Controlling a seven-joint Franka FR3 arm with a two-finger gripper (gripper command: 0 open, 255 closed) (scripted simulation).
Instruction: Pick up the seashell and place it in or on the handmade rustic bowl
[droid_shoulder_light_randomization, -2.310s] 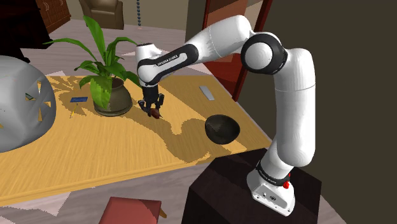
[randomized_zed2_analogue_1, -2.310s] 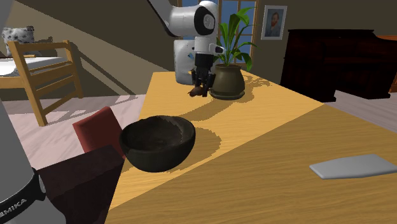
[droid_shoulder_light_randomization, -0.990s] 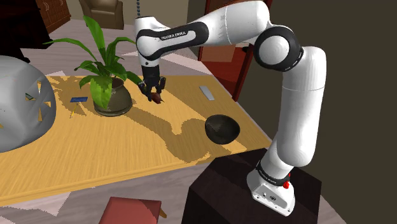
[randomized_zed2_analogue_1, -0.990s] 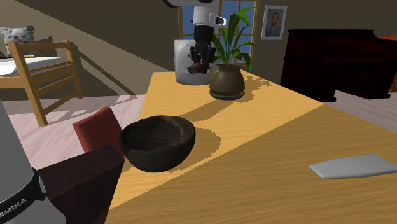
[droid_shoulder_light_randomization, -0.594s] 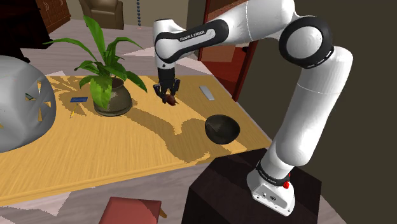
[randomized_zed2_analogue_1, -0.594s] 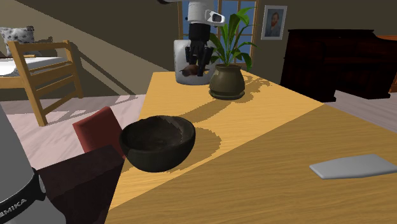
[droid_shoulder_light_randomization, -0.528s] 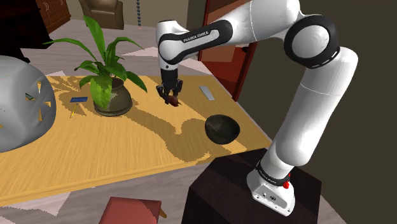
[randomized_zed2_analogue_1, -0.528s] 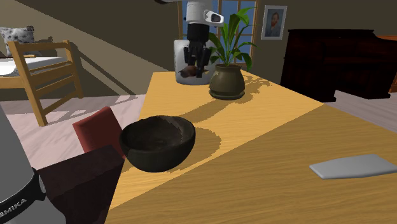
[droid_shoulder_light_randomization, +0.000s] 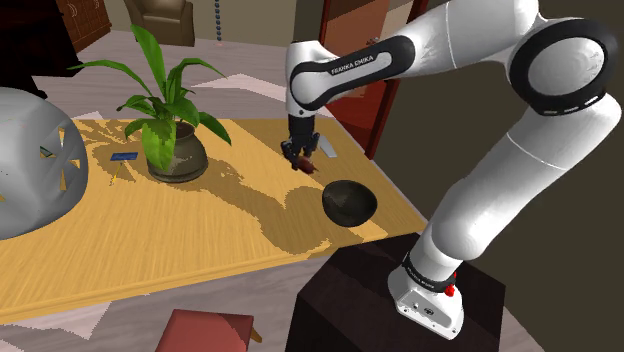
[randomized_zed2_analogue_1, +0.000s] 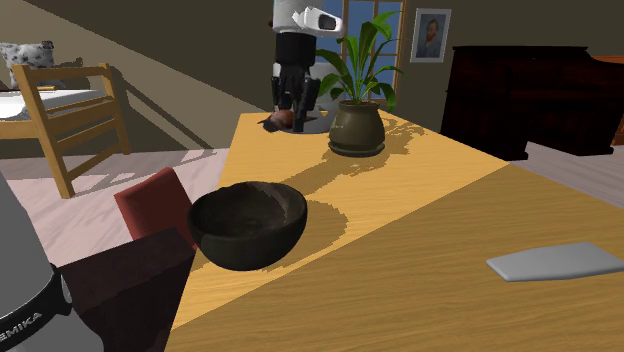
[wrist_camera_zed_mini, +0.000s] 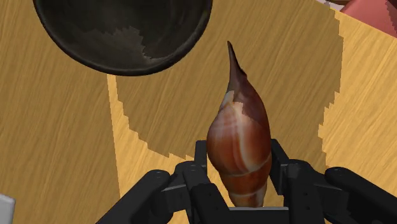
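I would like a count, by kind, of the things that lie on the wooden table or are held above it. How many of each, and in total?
Dark bowl: 1
Potted plant: 1
Brown seashell, clasped in the pincer: 1
Flat grey slab: 1
Small blue flat item: 1
Large white rounded object: 1
Total: 6

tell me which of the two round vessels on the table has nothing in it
The dark rough bowl: its inside is bare, as the wrist view looking down into it shows. The olive pot holds a leafy green plant.
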